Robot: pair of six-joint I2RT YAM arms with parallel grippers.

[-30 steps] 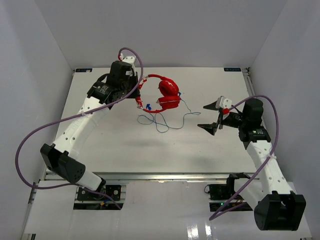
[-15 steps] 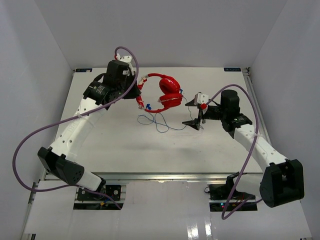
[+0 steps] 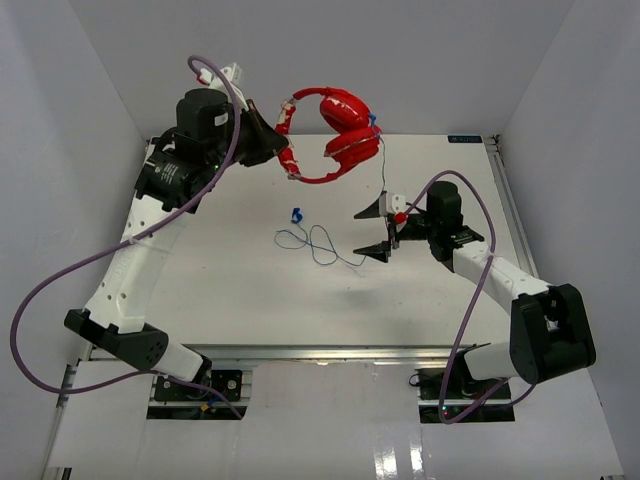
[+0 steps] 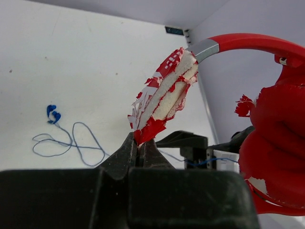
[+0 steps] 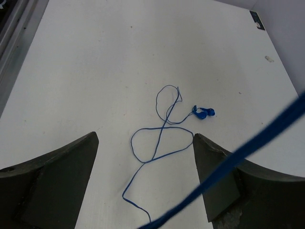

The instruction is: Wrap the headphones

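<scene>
The red headphones (image 3: 340,125) hang in the air above the table's far edge. My left gripper (image 3: 275,148) is shut on the torn red-and-white middle of the headband (image 4: 162,100), and the padded cups (image 4: 274,143) dangle to its right. A thin blue cable (image 3: 383,185) drops from the cups to loose loops (image 3: 315,242) on the table, ending in the blue plug (image 3: 295,214). My right gripper (image 3: 364,232) stands open low over the table, just right of the loops. In the right wrist view a taut strand (image 5: 248,148) crosses in front of one finger, and nothing is gripped.
The white table (image 3: 230,280) has a raised rail on its right edge (image 3: 498,170) and white walls on three sides. Thick purple robot cables (image 3: 60,290) arc beside both arms.
My left arm has lifted the headphones up and back off the table, leaving the plug and loops lying there. The right gripper has moved left toward the cable, still open.
</scene>
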